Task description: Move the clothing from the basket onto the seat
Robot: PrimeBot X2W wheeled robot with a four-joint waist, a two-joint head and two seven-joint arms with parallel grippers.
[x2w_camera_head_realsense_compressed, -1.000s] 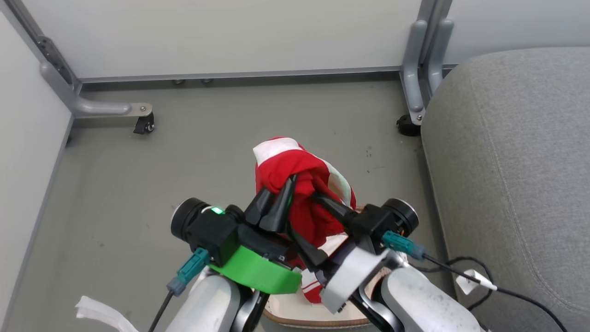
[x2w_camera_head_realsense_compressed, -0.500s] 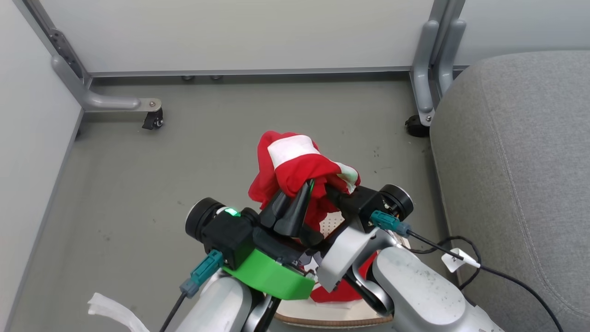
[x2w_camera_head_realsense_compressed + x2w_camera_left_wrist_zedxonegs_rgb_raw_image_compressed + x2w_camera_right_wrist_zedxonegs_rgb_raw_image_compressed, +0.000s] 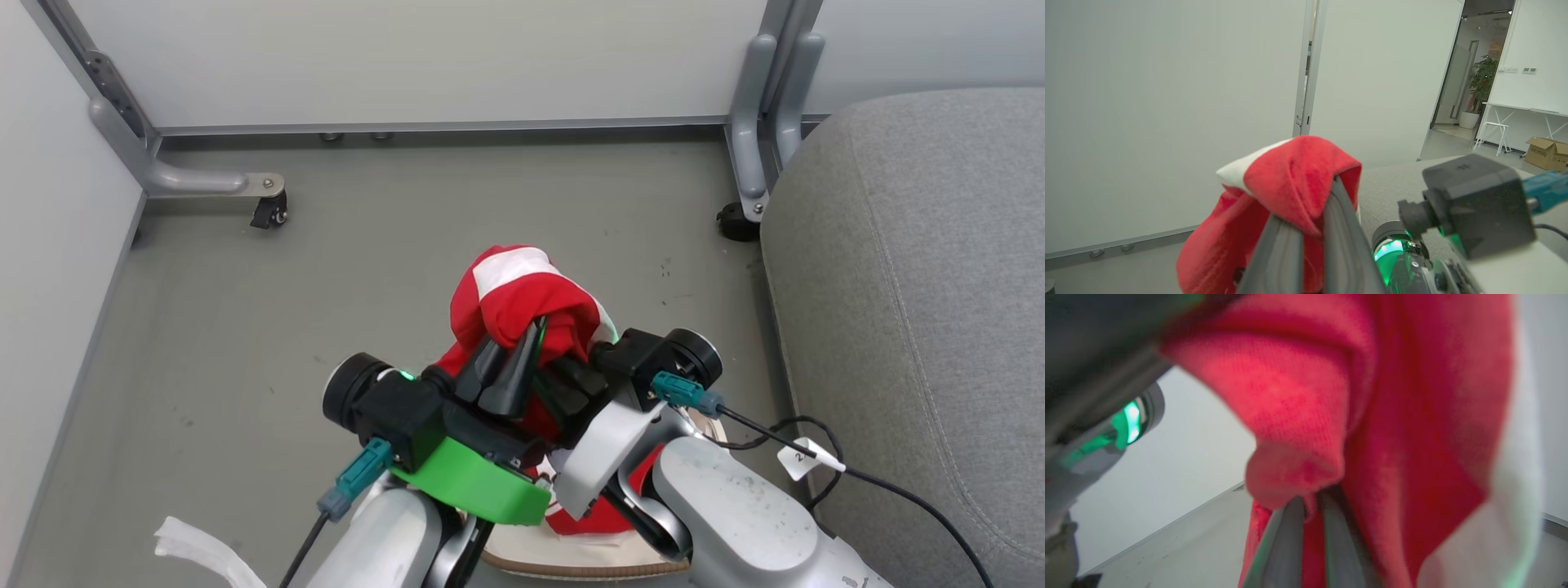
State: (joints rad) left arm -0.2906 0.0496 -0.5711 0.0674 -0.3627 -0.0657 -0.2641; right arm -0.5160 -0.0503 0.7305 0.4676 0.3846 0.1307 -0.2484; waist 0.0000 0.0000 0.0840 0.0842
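Pinching one red-and-white bundle between them, the left gripper (image 3: pixel 522 351) and right gripper (image 3: pixel 1311 504) both clamp the clothing (image 3: pixel 522 286) above the basket (image 3: pixel 571 562), the grey seat (image 3: pixel 922 286) well off to the right; a thin fold could slip free, landing short
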